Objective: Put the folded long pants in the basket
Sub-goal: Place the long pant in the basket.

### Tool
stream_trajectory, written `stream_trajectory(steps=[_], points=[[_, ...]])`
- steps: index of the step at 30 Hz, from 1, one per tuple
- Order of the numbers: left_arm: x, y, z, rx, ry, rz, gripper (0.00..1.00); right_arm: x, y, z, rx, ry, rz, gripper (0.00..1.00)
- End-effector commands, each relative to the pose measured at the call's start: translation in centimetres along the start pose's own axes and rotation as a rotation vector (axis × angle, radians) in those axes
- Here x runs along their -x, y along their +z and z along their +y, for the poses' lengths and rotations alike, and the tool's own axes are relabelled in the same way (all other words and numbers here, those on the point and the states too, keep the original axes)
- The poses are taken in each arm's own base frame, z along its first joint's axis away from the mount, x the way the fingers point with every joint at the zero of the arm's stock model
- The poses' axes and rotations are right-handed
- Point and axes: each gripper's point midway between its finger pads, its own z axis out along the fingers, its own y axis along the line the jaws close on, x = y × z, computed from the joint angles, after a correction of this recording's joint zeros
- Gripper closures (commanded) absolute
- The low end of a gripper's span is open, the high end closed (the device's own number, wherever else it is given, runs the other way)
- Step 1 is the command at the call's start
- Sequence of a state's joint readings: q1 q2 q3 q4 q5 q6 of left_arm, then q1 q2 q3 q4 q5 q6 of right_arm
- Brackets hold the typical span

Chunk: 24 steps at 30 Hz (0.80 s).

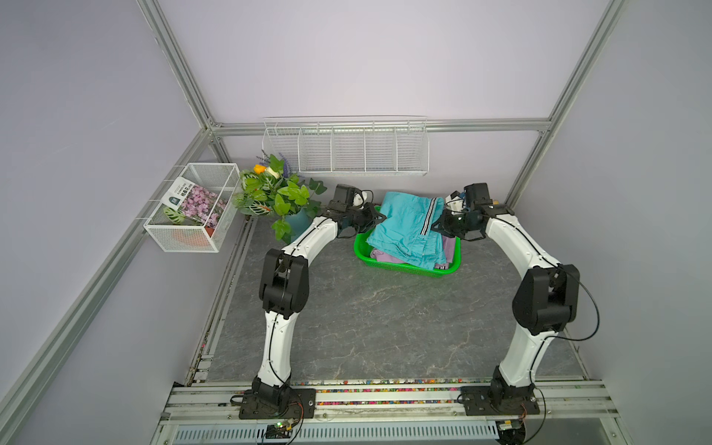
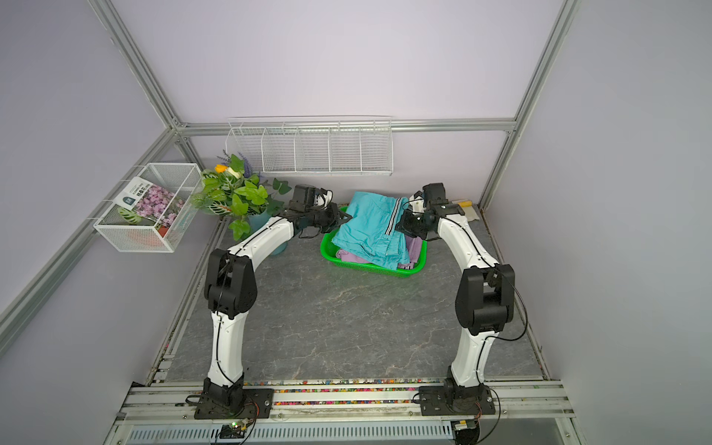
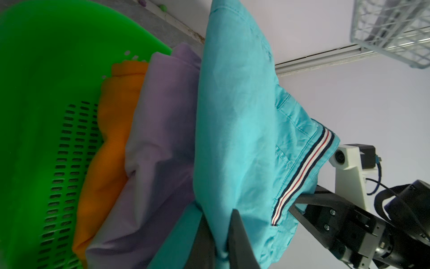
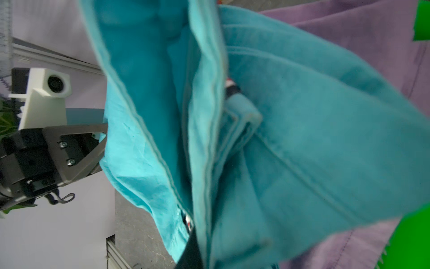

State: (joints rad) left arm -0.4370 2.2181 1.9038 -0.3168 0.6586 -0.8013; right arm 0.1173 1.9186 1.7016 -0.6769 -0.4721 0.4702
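Observation:
The bright green basket stands at the back middle of the table. Inside it lie orange pants and, on top of them, lilac pants. Teal pants with a striped side band hang over the basket, their lower part resting on the lilac pair. My left gripper is shut on their left edge. At the striped right edge, my right gripper is shut on the cloth.
A potted plant stands just left of my left arm. A white wire basket hangs on the left wall and a white wire rack on the back wall. A yellow-handled tool lies in the back right corner.

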Motion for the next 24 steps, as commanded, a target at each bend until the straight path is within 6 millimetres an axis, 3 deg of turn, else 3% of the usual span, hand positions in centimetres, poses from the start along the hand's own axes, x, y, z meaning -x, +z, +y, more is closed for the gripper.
stream_trajectory(steps=[1,6,10,15,20,24], points=[[-1.3,1.6,0.7,0.008,-0.009,0.037,1.0,2.4,0.7,-2.2,-0.081,-0.025,-0.073,1.0],[-2.5,3.3,4.2,0.071,-0.059,0.066,1.0,2.3,3.2,-6.2,-0.193,0.021,-0.022,1.0],[-4.3,4.5,6.9,0.128,-0.085,0.117,1.0,0.4,5.4,-9.2,-0.271,0.058,0.053,1.0],[-7.5,5.4,11.6,0.224,-0.142,0.21,1.0,-2.3,7.0,-12.3,-0.357,0.105,0.139,1.0],[-9.9,5.0,14.9,0.312,-0.151,0.252,1.0,-4.1,8.0,-13.8,-0.382,0.131,0.161,1.0],[-9.9,4.6,14.5,0.302,-0.143,0.24,1.0,-4.2,8.1,-13.3,-0.347,0.128,0.157,1.0]])
